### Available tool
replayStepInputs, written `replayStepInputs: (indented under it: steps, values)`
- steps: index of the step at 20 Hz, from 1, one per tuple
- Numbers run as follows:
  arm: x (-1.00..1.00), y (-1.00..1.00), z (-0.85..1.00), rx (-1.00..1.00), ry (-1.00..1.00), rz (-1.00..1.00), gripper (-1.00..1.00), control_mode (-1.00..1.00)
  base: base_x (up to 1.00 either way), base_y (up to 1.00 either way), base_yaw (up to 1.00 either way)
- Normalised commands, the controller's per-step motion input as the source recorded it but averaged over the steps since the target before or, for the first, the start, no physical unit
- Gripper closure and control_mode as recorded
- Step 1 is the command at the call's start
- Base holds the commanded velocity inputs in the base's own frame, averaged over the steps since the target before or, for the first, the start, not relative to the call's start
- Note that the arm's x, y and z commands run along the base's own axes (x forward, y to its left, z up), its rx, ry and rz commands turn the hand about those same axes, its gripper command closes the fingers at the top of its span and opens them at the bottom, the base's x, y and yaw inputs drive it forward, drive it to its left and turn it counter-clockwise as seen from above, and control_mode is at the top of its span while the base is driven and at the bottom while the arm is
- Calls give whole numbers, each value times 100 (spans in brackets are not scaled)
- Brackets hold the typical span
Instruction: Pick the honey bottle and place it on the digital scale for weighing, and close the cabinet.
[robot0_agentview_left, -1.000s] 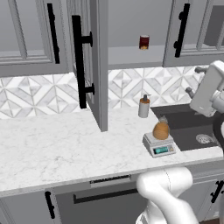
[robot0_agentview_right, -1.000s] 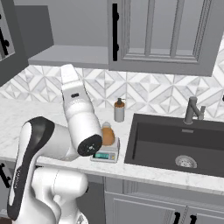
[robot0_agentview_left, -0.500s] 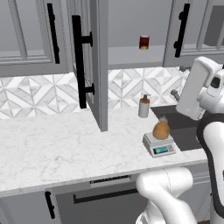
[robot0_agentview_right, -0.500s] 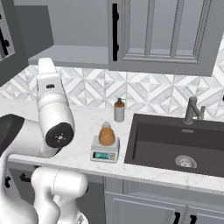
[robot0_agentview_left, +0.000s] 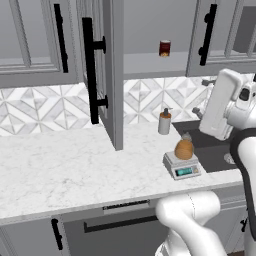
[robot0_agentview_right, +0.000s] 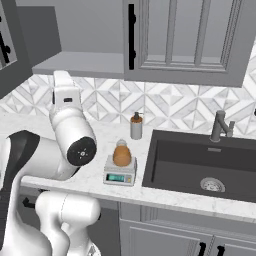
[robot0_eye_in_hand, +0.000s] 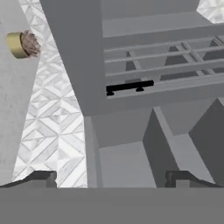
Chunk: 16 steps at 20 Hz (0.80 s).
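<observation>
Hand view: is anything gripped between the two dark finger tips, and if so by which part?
Nothing is held. The gripper stands open with bare space between its tips; the squat amber-orange honey bottle already sits on the flat grey-white digital scale.

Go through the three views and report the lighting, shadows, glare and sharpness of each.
Left base view: flat, even rendered light, no glare; the honey bottle on the digital scale casts hardly any shadow, and the open cabinet door reads sharp. Right base view: equally even; the sink basin is darkest. Hand view: rolled sideways, soft and coarse, edges fuzzy, no highlights.
</observation>
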Motion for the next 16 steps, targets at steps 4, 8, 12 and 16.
replayStepInputs:
  steps: [4, 8, 12, 16]
  values:
    - [0, 60, -92, 12, -2, 2, -100, -100, 0, 0, 0]
    - [3, 83, -93, 12, -1, 0, -100, -100, 0, 0, 0]
    - [-52, 71, -12, 1, -1, 0, -100, -100, 0, 0, 0]
    - [-100, 89, -2, 0, -3, 0, -100, -100, 0, 0, 0]
